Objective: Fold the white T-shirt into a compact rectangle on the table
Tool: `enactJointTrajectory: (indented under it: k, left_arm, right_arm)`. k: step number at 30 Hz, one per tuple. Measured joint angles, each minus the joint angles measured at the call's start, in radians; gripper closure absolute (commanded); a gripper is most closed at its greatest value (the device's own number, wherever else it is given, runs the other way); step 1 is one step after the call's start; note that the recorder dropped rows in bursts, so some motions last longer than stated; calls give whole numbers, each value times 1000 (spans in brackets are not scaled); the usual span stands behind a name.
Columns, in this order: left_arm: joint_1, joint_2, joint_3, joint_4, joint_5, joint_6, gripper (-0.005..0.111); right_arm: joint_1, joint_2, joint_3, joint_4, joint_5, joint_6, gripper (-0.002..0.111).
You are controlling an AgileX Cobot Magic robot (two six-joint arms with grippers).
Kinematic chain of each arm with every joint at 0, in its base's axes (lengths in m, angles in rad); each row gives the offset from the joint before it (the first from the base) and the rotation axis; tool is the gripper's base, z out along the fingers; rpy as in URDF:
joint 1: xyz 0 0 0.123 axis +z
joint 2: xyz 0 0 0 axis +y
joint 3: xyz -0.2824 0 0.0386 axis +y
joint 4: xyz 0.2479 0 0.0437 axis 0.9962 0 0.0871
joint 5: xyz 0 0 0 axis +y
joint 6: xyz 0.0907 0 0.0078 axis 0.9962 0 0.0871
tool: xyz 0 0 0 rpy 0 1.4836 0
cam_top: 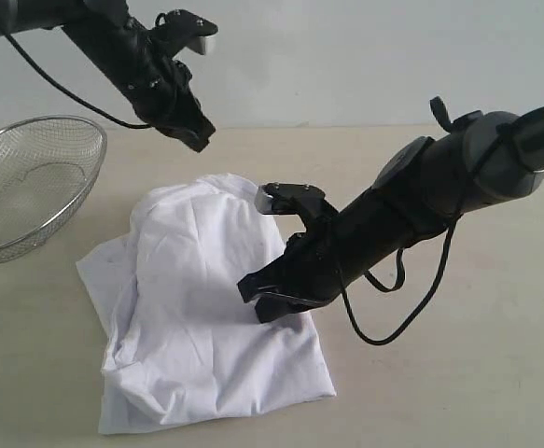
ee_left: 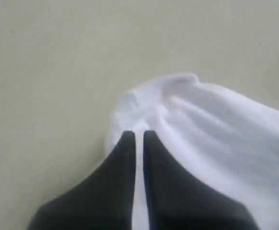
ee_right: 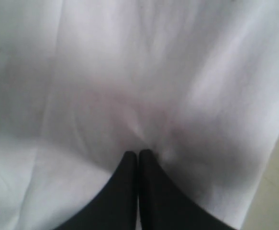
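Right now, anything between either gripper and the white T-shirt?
Nothing visible. The right gripper is down on the white T-shirt; the left gripper hangs above its bunched end, only air between. The wire basket sits aside.

A wire basket (cam_top: pixel 29 191) is cut off by the exterior view's left edge. Both arms run out of that picture (the left arm (cam_top: pixel 113 42) at the top corner, the right arm (cam_top: pixel 495 154) at the right edge). The right gripper (cam_top: pixel 272 301) rests on the white T-shirt (cam_top: pixel 188 317); whether it pinches cloth cannot be told. Both wrist views are blurred, and the shirt runs off their edges.
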Motion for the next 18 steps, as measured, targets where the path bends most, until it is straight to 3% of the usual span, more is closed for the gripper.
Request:
enactJointTrajectory:
  k: [2, 5, 18]
  left_arm:
    - [0, -13, 4, 4, 155, -39, 102]
    - [-5, -29, 79, -3, 213, -98, 102]
    - [-123, -311, 621, -56, 219, -161, 102]
  right_arm:
    - [0, 0, 0, 0, 0, 0, 108]
    - [0, 0, 0, 0, 0, 0, 108]
    - [0, -89, 2, -8, 49, 50, 108]
